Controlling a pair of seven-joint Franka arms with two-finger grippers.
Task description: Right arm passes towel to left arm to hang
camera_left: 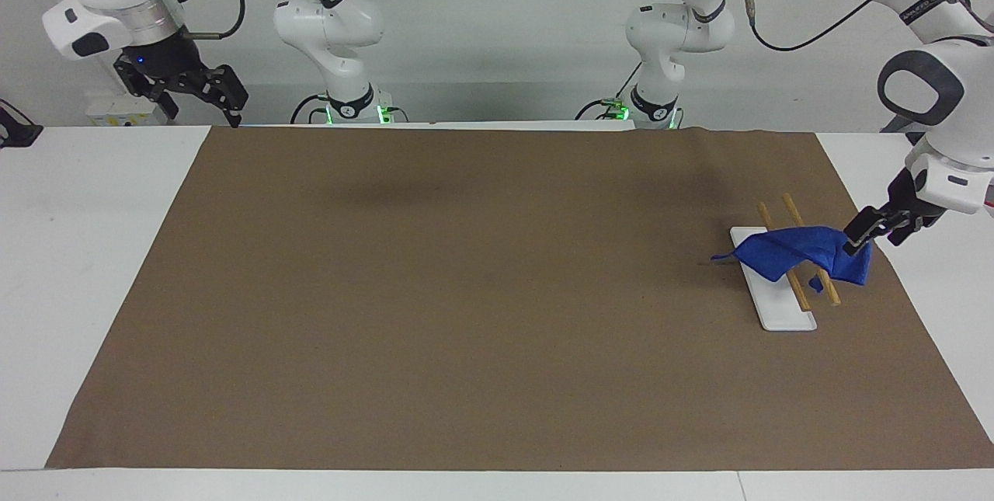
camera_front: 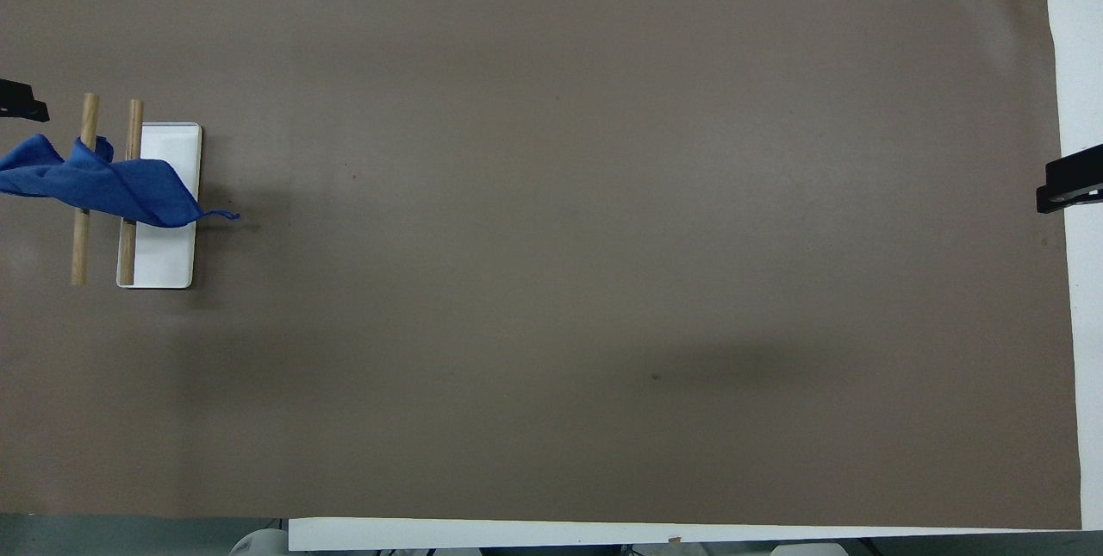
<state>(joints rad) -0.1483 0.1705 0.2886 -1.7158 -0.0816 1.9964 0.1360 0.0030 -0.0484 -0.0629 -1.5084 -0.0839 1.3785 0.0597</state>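
Towel point(camera_left: 800, 255): bright blue, draped across two wooden rails point(camera_left: 800, 260) over a white tray base point(camera_left: 776, 307), at the left arm's end of the brown cloth point(camera_left: 466, 291); thin loop tail pointing toward the middle of the surface.
Long axis: running across both rails, from the loop tail to a bunched corner at the outer side, hanging down past the outer rail.
Rack: two parallel rails, running nearer-to-farther from the robots, crossed by the towel near their middle; in the overhead view, towel point(camera_front: 95, 185) spilling past the outer rail point(camera_front: 84, 190) toward the cloth's edge.
Left tool point(camera_left: 858, 241): at the bunched outer corner, touching or just beside it; contact not clear. Fingers wide open, not holding the towel.
Left tool overhead point(camera_front: 21, 103): only a black tip showing, just farther from the robots than the towel's outer end, apart from it in that view.
Deciding relation: towel lying inward from the left tool, toward the middle of the surface; left arm by far the nearer.
Right tool point(camera_left: 198, 93): raised by the side edge of the surface at the right arm's end, well apart from the towel, fingers spread wide, holding nothing, waiting.
Stage, as a judgement: hand-over finished, hanging almost complete; remaining need, a clean retreat without dragging the corner off the rail.
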